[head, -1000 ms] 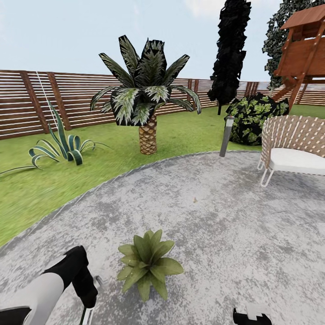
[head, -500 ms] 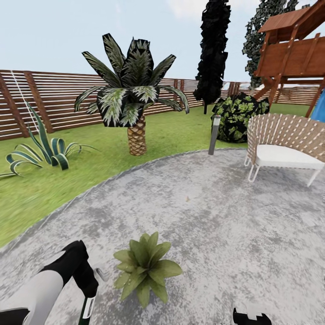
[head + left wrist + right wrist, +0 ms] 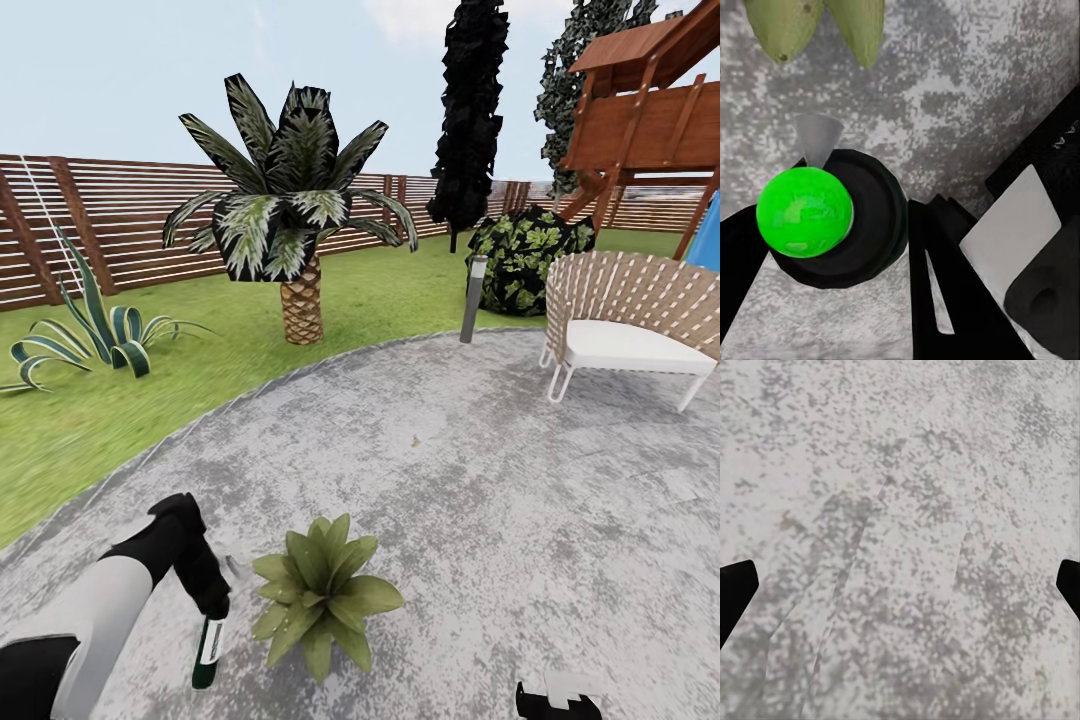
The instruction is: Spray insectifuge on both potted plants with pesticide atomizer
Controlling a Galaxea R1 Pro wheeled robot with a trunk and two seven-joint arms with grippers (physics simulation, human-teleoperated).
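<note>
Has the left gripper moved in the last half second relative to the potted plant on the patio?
Yes. The left gripper has shifted closer to the potted plant, and the pesticide atomizer in its jaws now hangs in fuller view.

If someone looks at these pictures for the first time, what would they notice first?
Probably the tall palm with dark, pale-streaked fronds on the lawn before the brown slatted fence. Nearer, a low green-leaved potted plant sits on the grey mottled patio. Beside it, the left gripper holds a slim dark bottle with a white label.
</note>
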